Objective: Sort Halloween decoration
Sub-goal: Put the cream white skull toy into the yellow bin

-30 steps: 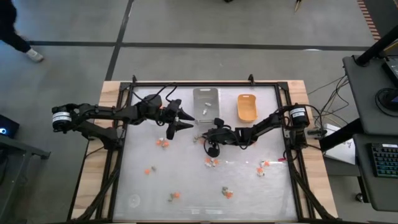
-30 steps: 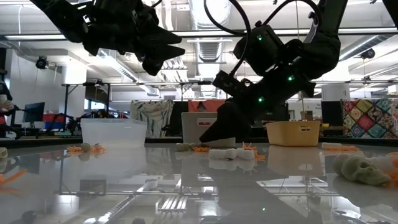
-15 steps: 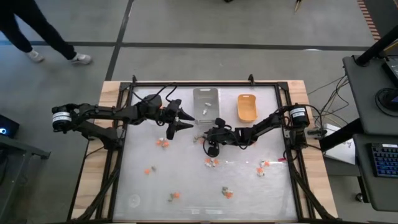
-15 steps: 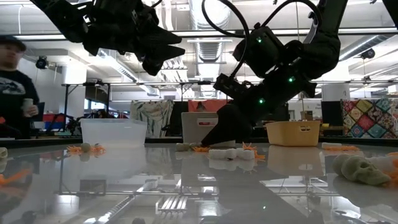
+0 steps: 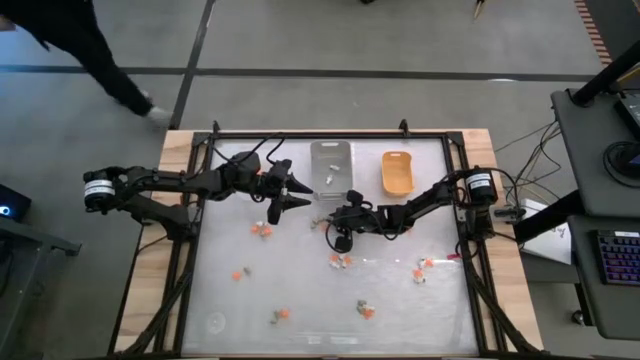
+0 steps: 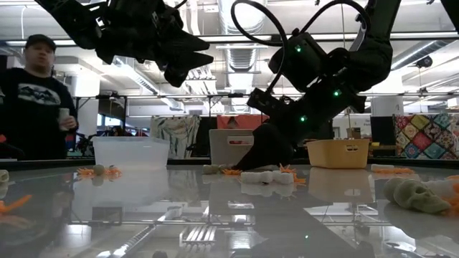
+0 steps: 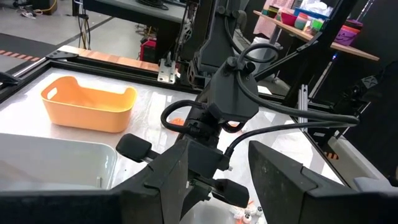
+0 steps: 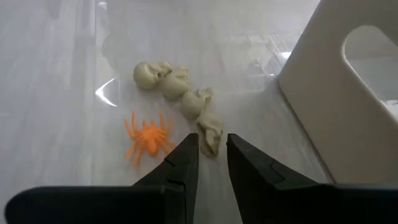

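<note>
Right pincer (image 8: 209, 155) lowered onto tan trinket (image 8: 210, 135), grey tray (image 8: 348, 93) beside

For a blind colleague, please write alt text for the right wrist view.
The right gripper hovers with its fingers slightly apart at one end of a tan trinket shaped like a row of small skulls. An orange spider lies beside it on the table, and a grey tray stands close by.

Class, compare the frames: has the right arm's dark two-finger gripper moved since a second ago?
Yes, slightly. In the low view the right gripper has dropped closer to the pale skull trinket on the table; the grey tray behind stays put.
</note>
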Controlling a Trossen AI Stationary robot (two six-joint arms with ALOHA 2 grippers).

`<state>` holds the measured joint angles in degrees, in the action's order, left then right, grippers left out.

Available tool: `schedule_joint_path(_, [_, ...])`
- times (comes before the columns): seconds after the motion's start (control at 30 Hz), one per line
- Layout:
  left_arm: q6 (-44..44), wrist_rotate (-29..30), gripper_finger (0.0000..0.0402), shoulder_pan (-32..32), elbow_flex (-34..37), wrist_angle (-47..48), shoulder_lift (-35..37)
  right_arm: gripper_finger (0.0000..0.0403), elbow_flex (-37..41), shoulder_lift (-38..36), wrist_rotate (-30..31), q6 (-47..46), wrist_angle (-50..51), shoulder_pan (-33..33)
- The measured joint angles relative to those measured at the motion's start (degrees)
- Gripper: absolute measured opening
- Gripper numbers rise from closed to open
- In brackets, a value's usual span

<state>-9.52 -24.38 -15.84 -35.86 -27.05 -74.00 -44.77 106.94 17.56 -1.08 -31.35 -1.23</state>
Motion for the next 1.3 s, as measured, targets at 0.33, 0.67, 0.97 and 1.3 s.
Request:
schedule_joint_path(0.33, [0.0, 0.0, 0.0152, 0.0, 0.0, -0.04, 0.0, 0.0048, 0.0, 0.01, -1.51, 0.02, -0.17, 0.13])
schedule_joint_path(0.67, [0.0, 0.0, 0.0152, 0.0, 0.0, -0.04, 0.0, 0.0009, 0.0, 0.02, -1.03, -0.54, -0.05, 0.15])
schedule_joint_path(0.97, [0.0, 0.0, 0.0152, 0.02, 0.0, -0.04, -0.02, 0.0008, 0.0, -0.41, -0.94, -0.06, -0.27, 0.15])
schedule_joint_path(1.3, [-0.23, 0.0, 0.0152, 0.01, 0.0, -0.52, -0.01, 0.0008, 0.0, -3.65, -0.42, 0.04, 1.35, 0.11])
